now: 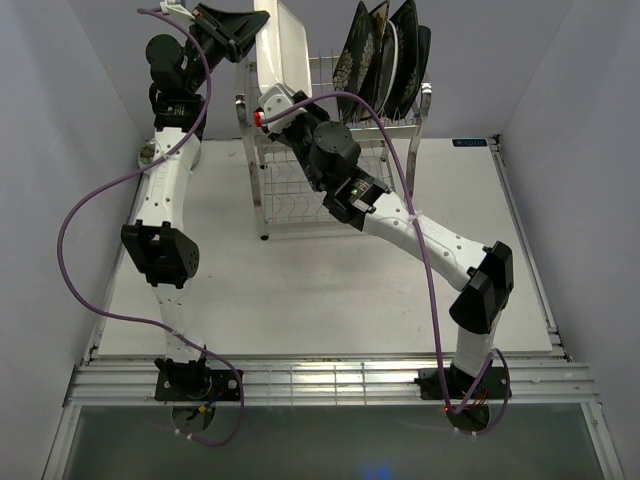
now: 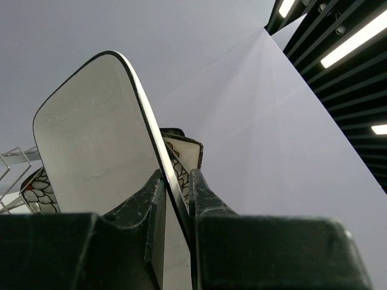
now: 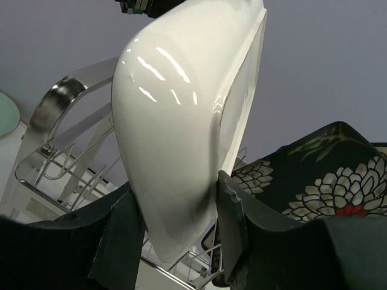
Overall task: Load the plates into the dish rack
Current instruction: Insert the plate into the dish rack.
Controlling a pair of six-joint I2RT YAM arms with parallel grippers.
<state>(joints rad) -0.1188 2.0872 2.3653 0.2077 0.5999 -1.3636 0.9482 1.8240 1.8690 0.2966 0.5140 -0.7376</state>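
You had left gripper (image 2: 177, 181) and right gripper (image 3: 178, 193) clamped on one white plate (image 1: 285, 50); four-plus plates (image 1: 385, 55) in rack (image 1: 290, 190); white counter (image 1: 300, 290), grey walls (image 1: 60, 120).

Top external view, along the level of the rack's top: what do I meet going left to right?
Left claw → white rectangular plate → dark floral square plate, first of the plates standing in the dish rack.

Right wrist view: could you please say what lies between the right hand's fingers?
The white rectangular plate, clamped by the right hand, as the right wrist view shows.
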